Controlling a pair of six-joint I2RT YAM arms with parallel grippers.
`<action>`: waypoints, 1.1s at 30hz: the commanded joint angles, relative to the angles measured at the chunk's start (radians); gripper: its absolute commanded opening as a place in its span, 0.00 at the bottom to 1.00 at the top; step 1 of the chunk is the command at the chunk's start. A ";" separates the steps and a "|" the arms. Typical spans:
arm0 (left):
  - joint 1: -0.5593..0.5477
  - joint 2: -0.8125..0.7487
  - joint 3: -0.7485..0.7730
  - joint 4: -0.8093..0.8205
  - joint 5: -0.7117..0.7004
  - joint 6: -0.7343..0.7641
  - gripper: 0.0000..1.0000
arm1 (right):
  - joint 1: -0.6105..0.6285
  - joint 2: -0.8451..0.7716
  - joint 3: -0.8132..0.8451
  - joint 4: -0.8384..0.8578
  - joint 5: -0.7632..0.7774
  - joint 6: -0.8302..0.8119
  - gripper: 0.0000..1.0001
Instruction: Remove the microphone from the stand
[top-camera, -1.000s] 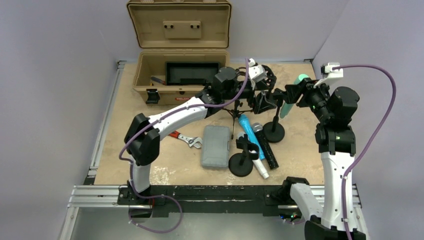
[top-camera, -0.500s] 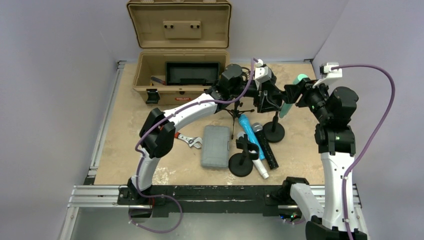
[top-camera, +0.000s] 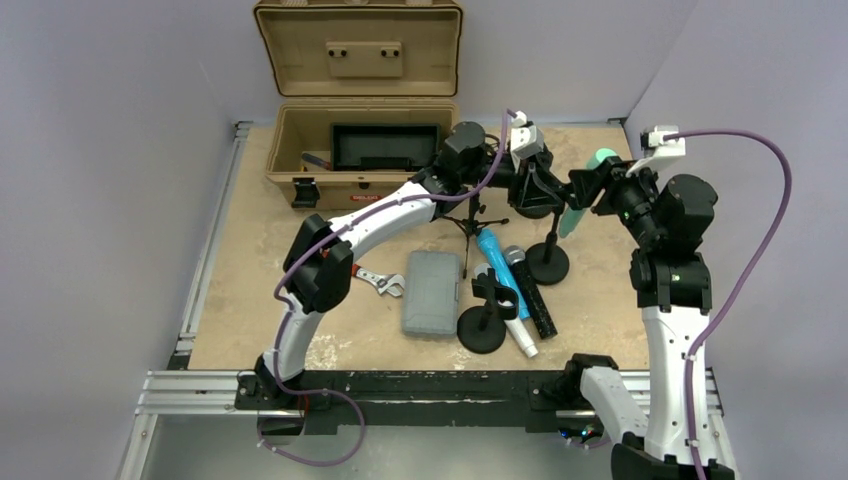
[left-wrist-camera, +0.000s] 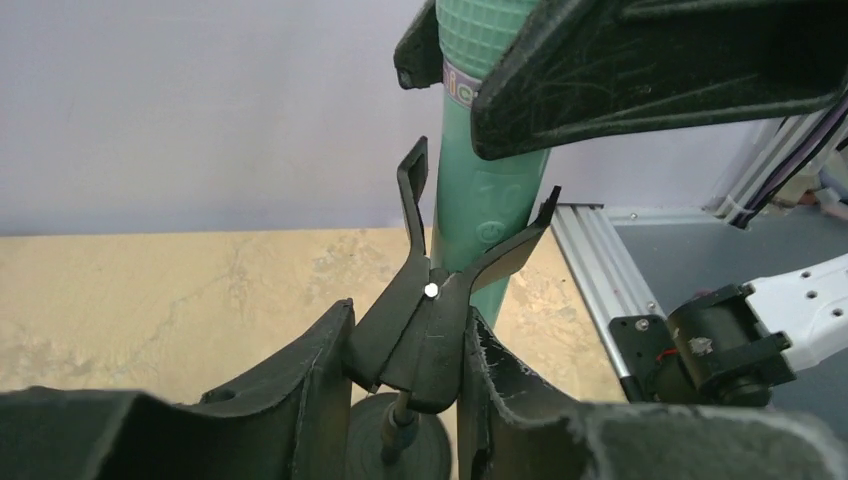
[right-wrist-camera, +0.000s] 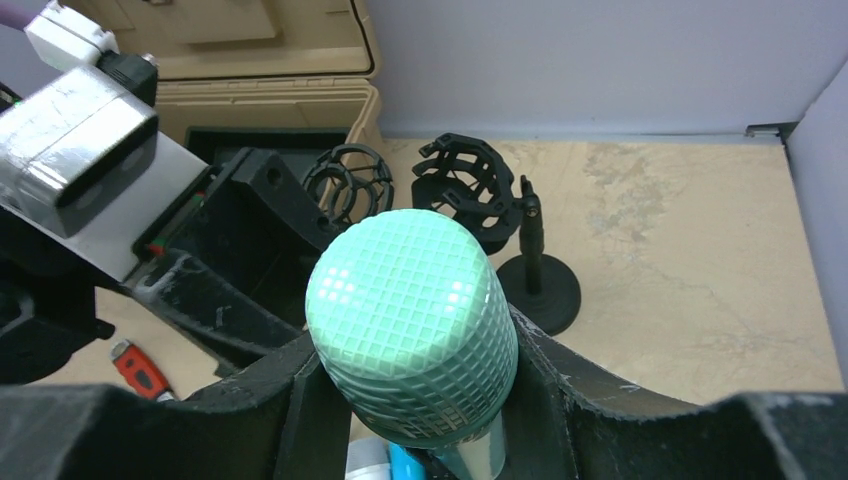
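A green microphone sits tilted in the clip of a black stand at the back right of the table. My right gripper is shut on its mesh head, one finger pressed on each side. In the left wrist view the green microphone body rises through the stand's black clip. My left gripper is shut on that clip just under the microphone. The stand's round base shows below between the fingers.
An open tan toolbox stands at the back. A grey case, a wrench, a blue microphone, a black microphone and a second round-base stand lie mid-table. A stand with a shock mount stands behind.
My left arm has reached to the right up to the stand, and its gripper has gone from open to shut on the clip. The right arm has held still.
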 joint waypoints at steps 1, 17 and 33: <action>-0.018 0.008 0.089 -0.075 -0.018 0.088 0.04 | 0.008 -0.015 0.031 0.024 -0.006 0.033 0.00; -0.037 -0.008 0.106 -0.304 -0.113 0.169 0.00 | 0.009 0.032 0.390 -0.201 0.465 0.057 0.00; -0.053 -0.063 0.172 -0.403 -0.262 0.029 0.77 | 0.005 0.004 -0.030 -0.233 0.767 0.285 0.00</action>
